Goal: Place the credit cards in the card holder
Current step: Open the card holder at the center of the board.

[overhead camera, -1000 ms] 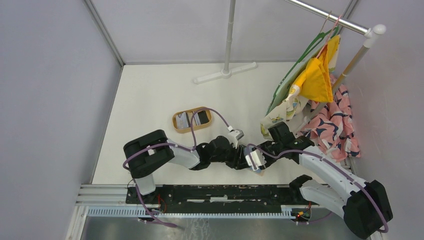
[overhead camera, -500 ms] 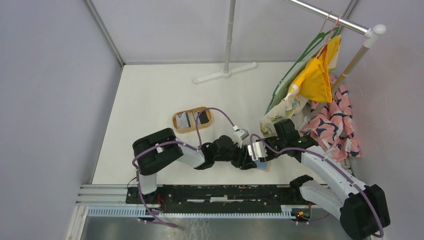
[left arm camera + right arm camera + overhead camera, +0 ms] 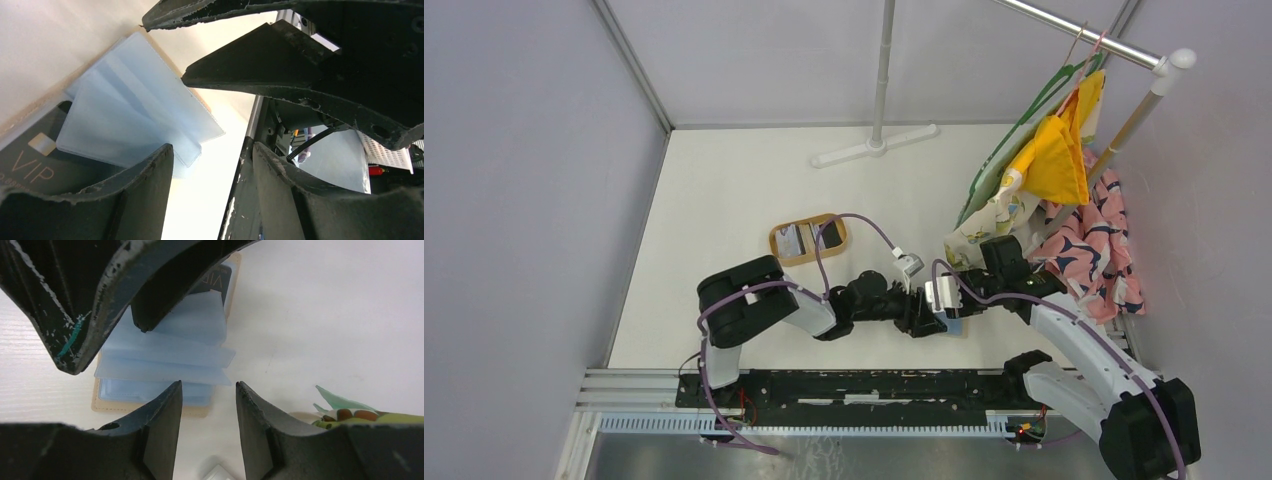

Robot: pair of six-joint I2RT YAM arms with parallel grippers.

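Note:
The card holder (image 3: 150,407) lies open on the table, its light blue sleeves (image 3: 175,355) fanned out. A black "VIP" credit card (image 3: 214,280) sits in its far side; it also shows in the left wrist view (image 3: 30,167), under the sleeves (image 3: 130,105). My left gripper (image 3: 212,147) is open and empty, low over the holder from the left. My right gripper (image 3: 208,383) is open and empty, just above the holder's near edge. In the top view both grippers (image 3: 921,318) (image 3: 952,308) meet over the holder (image 3: 955,326). More credit cards (image 3: 792,240) lie in the oval wooden tray (image 3: 809,258).
A clothes rack with hanging garments (image 3: 1064,150) stands at the right, with patterned cloth (image 3: 350,412) close to the holder. A pole stand's base (image 3: 874,150) is at the back. A small white object (image 3: 217,474) lies under my right gripper.
Both grippers and the card holder have shifted a little to the right. The left arm has stretched further across, and the right gripper has drawn back towards the rack.

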